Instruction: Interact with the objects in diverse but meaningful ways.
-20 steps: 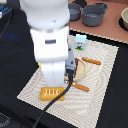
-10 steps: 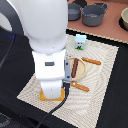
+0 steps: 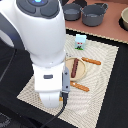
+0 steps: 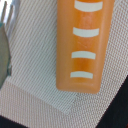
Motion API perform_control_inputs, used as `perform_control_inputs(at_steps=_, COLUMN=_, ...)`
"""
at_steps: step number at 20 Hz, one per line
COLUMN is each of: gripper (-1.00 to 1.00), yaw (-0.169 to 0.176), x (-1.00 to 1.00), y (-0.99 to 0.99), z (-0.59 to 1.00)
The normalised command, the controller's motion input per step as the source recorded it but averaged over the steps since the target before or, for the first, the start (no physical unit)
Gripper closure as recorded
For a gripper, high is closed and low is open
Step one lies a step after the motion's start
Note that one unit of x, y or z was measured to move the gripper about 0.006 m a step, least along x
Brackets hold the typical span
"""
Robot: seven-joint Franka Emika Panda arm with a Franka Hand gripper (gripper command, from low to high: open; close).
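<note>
The big white arm [image 3: 45,50] now sits lower and nearer the front edge of the woven mat [image 3: 107,65] than a second ago, its bulk swelling to cover most of the exterior view's left. The flat yellow box, plain to see at the mat's near corner a second ago, is now hidden beneath the gripper. The round tan plate [image 3: 81,72] with the dark brown sausage [image 3: 74,68] shows more fully beside the arm, where before the arm overlapped it
</note>
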Motion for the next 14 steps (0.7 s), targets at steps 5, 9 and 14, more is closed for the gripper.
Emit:
perform_control_inputs(at_steps=5, gripper=-1.00, yaw=-0.025, x=0.21, y=-0.18, z=-0.28)
perform_control_inputs(at_steps=9, gripper=1.00, yaw=-0.003, x=0.15, y=-0.04, z=-0.29)
perform_control_inputs(at_steps=14, gripper=1.00, yaw=-0.011, x=0.15, y=-0.06, z=-0.28)
